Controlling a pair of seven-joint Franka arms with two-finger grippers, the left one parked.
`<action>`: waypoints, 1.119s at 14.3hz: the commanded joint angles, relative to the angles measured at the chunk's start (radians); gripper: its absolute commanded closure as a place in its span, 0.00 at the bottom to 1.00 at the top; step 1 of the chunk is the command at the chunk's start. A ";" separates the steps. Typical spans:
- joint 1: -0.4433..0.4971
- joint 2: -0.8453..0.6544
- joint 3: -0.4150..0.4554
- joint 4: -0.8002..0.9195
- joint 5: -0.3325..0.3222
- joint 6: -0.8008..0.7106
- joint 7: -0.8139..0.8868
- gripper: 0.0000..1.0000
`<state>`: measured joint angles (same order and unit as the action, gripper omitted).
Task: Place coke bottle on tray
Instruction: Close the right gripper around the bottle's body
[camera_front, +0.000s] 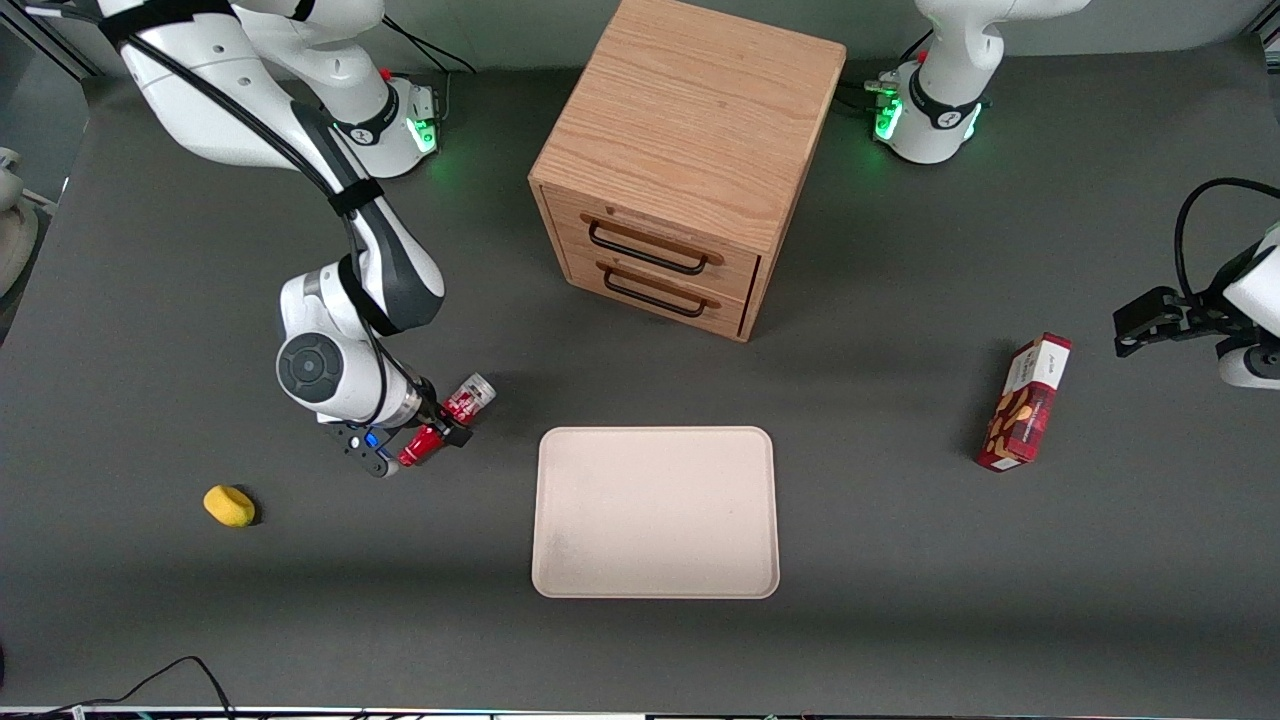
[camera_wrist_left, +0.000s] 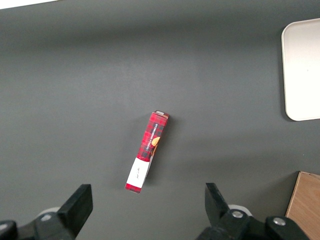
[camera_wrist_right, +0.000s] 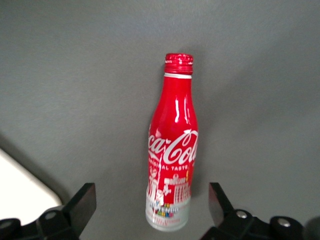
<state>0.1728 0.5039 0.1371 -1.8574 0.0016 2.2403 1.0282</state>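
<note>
The coke bottle (camera_front: 458, 408) is slim and red with white script; it lies on the dark table beside the tray (camera_front: 655, 590), toward the working arm's end. Its silver-grey end points away from the front camera and its red cap points nearer. My gripper (camera_front: 415, 448) is low over the bottle and open, its fingers standing wide above the bottle without touching it. The right wrist view shows the whole bottle (camera_wrist_right: 172, 150) between the spread fingers of the gripper (camera_wrist_right: 151, 197), and a corner of the tray (camera_wrist_right: 20, 195).
A wooden two-drawer cabinet (camera_front: 690, 150) stands farther from the front camera than the tray. A red snack box (camera_front: 1025, 405) lies toward the parked arm's end. A small yellow object (camera_front: 229, 505) lies nearer the front camera than my gripper.
</note>
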 joint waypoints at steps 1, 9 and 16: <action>-0.001 0.027 -0.010 -0.029 0.001 0.061 0.027 0.00; -0.007 0.093 -0.013 -0.040 0.001 0.134 0.027 0.18; -0.003 0.094 -0.013 -0.036 0.000 0.134 0.026 1.00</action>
<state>0.1635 0.6013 0.1251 -1.8961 0.0016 2.3639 1.0332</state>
